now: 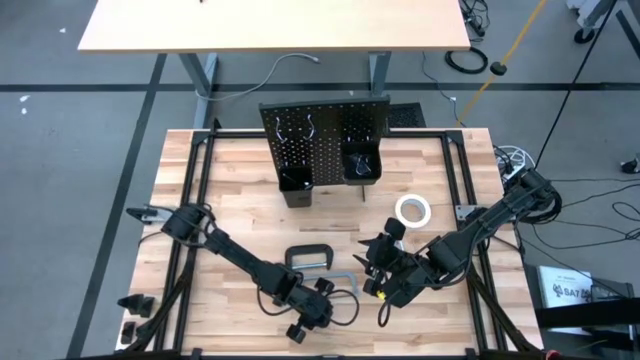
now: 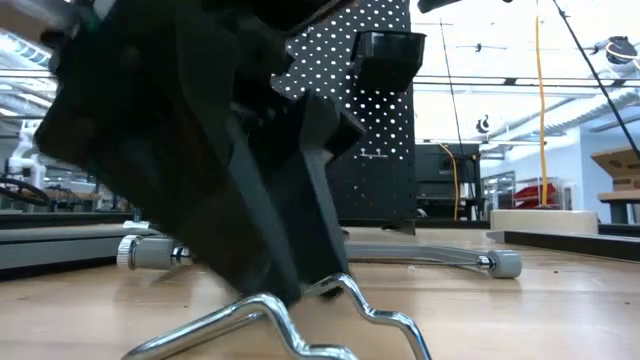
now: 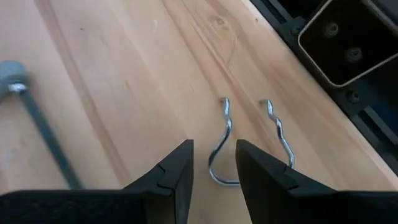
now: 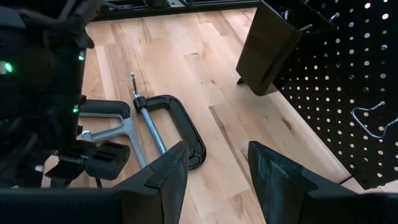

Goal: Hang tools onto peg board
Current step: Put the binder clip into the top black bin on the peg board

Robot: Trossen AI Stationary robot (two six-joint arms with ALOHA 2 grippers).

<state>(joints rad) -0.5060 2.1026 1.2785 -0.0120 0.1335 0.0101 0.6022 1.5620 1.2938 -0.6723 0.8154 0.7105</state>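
A silver wire hook (image 3: 249, 140) lies on the wooden table near its front edge. My left gripper (image 3: 214, 171) is low over it and open, a finger on either side of one wire leg near the hook's bend; in the high view this gripper (image 1: 322, 310) is at front centre. The black C-clamp (image 4: 177, 124) and the grey hacksaw (image 4: 109, 121) lie flat just beyond. The white tape roll (image 1: 412, 210) lies right of centre. My right gripper (image 4: 217, 168) hangs open and empty above the table, facing the upright black peg board (image 1: 325, 140). My left gripper slants down from the table's left, its fingers (image 3: 180, 171) astride the hook's bent end (image 3: 217, 177), which lies on the table. A gap shows between the wire and each finger; I cannot tell whether either fingertip touches it.
Two black bins (image 1: 295, 183) (image 1: 360, 165) hang on the peg board's front, and wire hooks (image 4: 370, 118) stick out of it. A black frame (image 3: 348, 43) runs along the table's edge beside the hook. The hacksaw's grey end (image 3: 12, 74) lies near my left gripper.
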